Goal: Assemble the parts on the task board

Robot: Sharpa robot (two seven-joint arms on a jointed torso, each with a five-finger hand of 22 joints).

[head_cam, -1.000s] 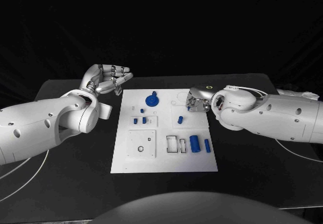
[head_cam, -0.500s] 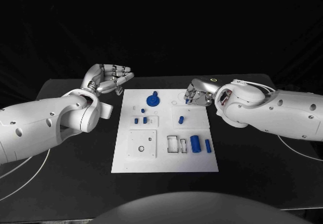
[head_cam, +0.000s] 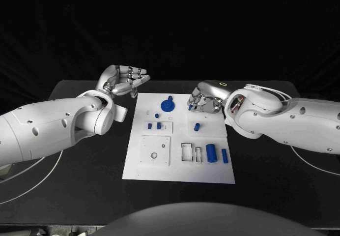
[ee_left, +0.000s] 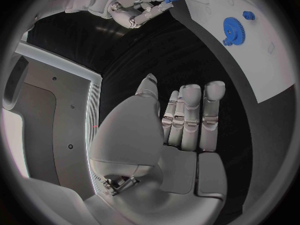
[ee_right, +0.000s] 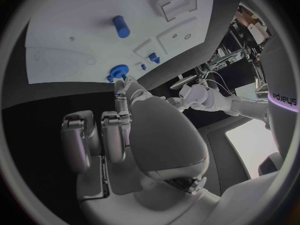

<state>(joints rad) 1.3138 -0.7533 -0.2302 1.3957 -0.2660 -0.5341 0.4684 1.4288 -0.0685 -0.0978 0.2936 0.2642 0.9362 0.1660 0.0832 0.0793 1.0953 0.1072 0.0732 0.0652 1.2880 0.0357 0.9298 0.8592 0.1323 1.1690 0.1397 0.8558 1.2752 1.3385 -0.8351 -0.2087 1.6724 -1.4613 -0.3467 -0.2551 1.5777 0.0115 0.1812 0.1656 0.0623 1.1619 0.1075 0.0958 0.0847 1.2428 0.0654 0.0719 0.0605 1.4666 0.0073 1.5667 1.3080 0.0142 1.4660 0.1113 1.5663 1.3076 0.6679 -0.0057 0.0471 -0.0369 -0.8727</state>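
The white task board (head_cam: 181,164) lies mid-table. On it are a blue gear (head_cam: 168,104), two small pegs (head_cam: 154,126), a peg (head_cam: 197,127), a cylinder (head_cam: 211,153) and a bar (head_cam: 224,156). My right hand (head_cam: 203,100) hovers over the board's far right part, beside the gear. It pinches a small blue part (ee_left: 166,4) at its fingertips; the peg on the board shows in the right wrist view, above the gear (ee_right: 117,71). My left hand (head_cam: 126,80) hangs off the board's far left corner, fingers loosely bent and holding nothing.
A raised square plate with a round hole lies at the board's near left. Rectangular slots (head_cam: 192,153) sit beside the cylinder. Black table (head_cam: 85,196) surrounds the board, and both white forearms flank it.
My right hand has lifted off the board's far right part and moved back a little, still pinching the small part. The head view itself has shifted. My left hand keeps its pose.
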